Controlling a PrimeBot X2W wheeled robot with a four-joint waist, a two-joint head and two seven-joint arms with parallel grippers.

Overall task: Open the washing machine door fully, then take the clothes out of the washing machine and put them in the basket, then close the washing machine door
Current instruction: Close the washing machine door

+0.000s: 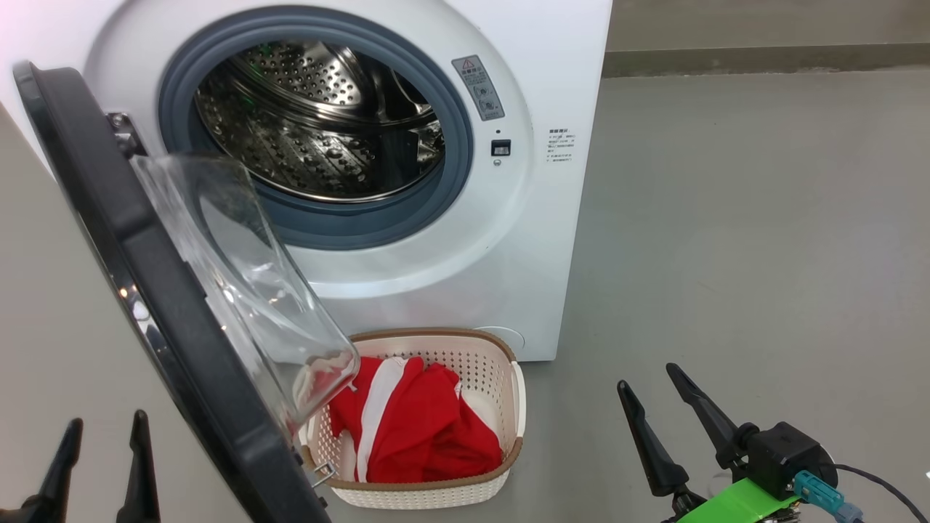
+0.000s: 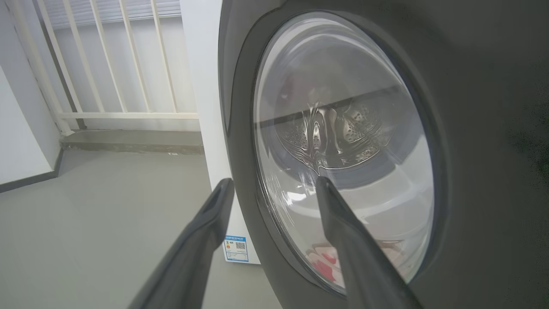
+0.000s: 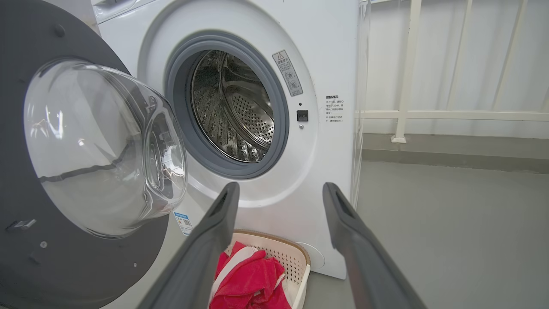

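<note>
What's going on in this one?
The washing machine door stands open and the drum looks empty. The red clothes lie in the basket before the washing machine. Both tools are open, holding nothing: the left tool by the door's outer face, the right tool over the floor. Only closing the door remains.

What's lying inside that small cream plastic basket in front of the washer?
Bright red fabric clothes with white stripes lie heaped in the cream perforated plastic basket. The open round door's clear glass bowl hides its left corner, and the bottom under the clothes cannot be seen.
</note>
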